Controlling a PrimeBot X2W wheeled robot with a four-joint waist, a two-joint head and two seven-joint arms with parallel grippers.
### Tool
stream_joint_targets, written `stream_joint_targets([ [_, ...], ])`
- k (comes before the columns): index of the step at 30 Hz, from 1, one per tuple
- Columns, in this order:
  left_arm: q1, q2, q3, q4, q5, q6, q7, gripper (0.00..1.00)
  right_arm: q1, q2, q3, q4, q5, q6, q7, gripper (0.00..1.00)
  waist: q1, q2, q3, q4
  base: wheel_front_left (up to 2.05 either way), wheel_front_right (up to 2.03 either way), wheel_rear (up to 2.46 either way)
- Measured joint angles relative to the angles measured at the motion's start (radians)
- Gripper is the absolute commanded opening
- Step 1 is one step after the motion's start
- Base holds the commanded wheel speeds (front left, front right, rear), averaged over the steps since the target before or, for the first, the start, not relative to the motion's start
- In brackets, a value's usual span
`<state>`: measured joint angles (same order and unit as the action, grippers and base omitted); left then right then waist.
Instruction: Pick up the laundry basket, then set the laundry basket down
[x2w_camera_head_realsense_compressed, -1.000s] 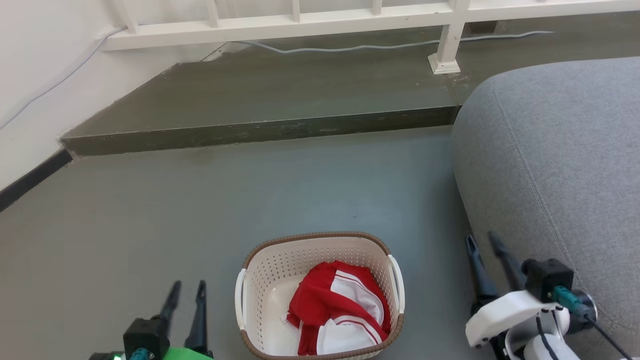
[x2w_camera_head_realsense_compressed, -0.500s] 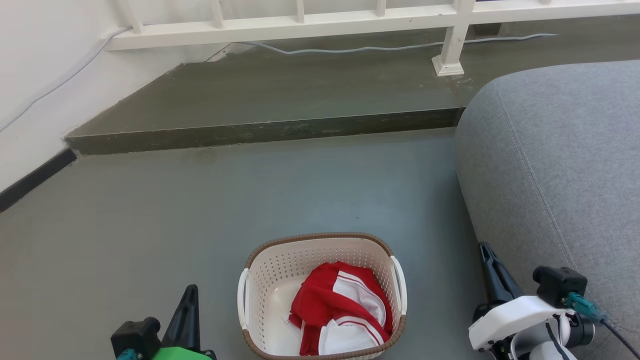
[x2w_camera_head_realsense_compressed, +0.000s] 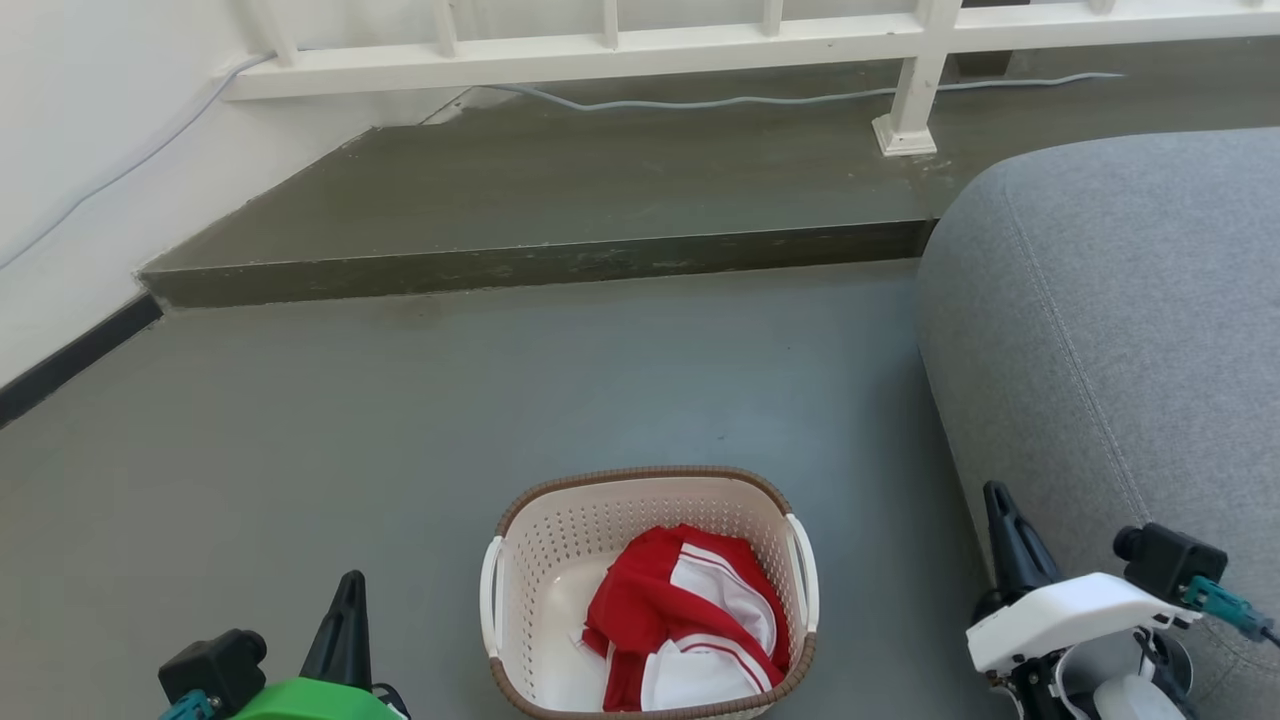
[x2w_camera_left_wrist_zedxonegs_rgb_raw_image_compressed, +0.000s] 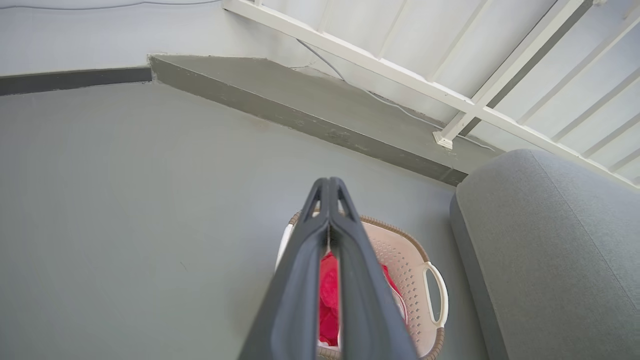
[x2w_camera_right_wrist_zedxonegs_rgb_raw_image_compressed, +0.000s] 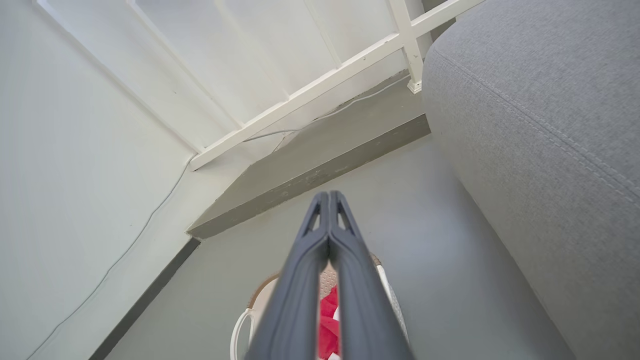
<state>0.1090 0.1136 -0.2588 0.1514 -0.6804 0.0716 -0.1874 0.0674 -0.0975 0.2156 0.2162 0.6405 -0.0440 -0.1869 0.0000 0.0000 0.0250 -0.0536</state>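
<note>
The laundry basket (x2w_camera_head_realsense_compressed: 560, 540), cream perforated plastic with a brown rim and white side handles, stands on the grey floor at the bottom centre of the head view, holding red and white clothes (x2w_camera_head_realsense_compressed: 690, 620). My left gripper (x2w_camera_head_realsense_compressed: 347, 598) is shut, empty, to the basket's left and apart from it. My right gripper (x2w_camera_head_realsense_compressed: 1000, 505) is shut, empty, to its right beside the sofa. In the left wrist view the shut left gripper (x2w_camera_left_wrist_zedxonegs_rgb_raw_image_compressed: 329, 184) points over the basket (x2w_camera_left_wrist_zedxonegs_rgb_raw_image_compressed: 410, 260). In the right wrist view the shut right gripper (x2w_camera_right_wrist_zedxonegs_rgb_raw_image_compressed: 328, 197) hides most of the basket (x2w_camera_right_wrist_zedxonegs_rgb_raw_image_compressed: 240, 325).
A grey sofa (x2w_camera_head_realsense_compressed: 1120, 320) fills the right side, close to my right arm. A raised dark step (x2w_camera_head_realsense_compressed: 540, 200) with a white railing (x2w_camera_head_realsense_compressed: 620, 40) and a cable runs across the back. A white wall (x2w_camera_head_realsense_compressed: 70, 150) with a black skirting is on the left.
Both grippers went from open to shut and stayed roughly where they were. The camera shifted slightly; the basket stayed on the floor.
</note>
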Motion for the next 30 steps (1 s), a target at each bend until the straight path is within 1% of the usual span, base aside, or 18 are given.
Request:
stream_joint_targets([
  [4, -0.002, 0.000, 0.009, 0.001, -0.056, -0.002, 0.011, 0.00, -0.003, 0.000, -0.017, 0.000, 0.056, 0.005, 0.014, 0.00, 0.0000, 0.0000, -0.001, 0.003, 0.00, 0.00, 0.00],
  [30, -0.041, 0.000, 0.098, 0.030, -0.402, -0.065, 0.092, 0.00, -0.040, 0.000, -0.112, 0.006, 0.415, 0.055, 0.097, 0.00, 0.0000, 0.0000, -0.008, 0.022, 0.00, 0.00, 0.00],
])
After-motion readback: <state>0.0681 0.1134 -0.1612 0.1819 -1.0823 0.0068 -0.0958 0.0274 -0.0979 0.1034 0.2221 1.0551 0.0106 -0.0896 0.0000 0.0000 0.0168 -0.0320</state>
